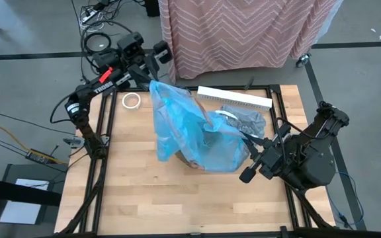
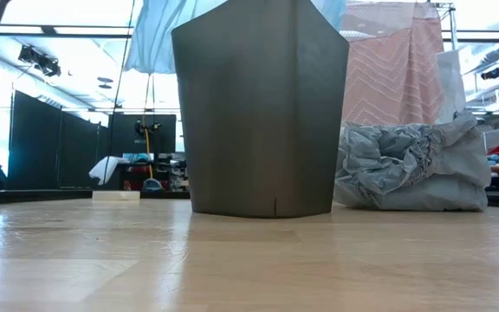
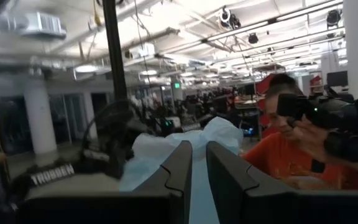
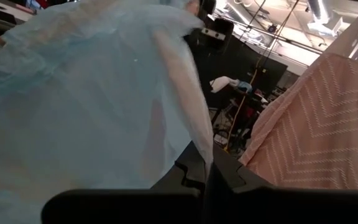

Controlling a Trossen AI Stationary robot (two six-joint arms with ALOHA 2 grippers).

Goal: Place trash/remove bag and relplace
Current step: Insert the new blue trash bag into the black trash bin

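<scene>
Grey bin (image 2: pixel 262 108) nearest, 2 grippers (image 1: pixel 156 66) (image 1: pixel 247 137) pinching blue bag (image 1: pixel 190 132).

high: overhead | low: table-level | both share bin (image 2: pixel 262 113)
</scene>
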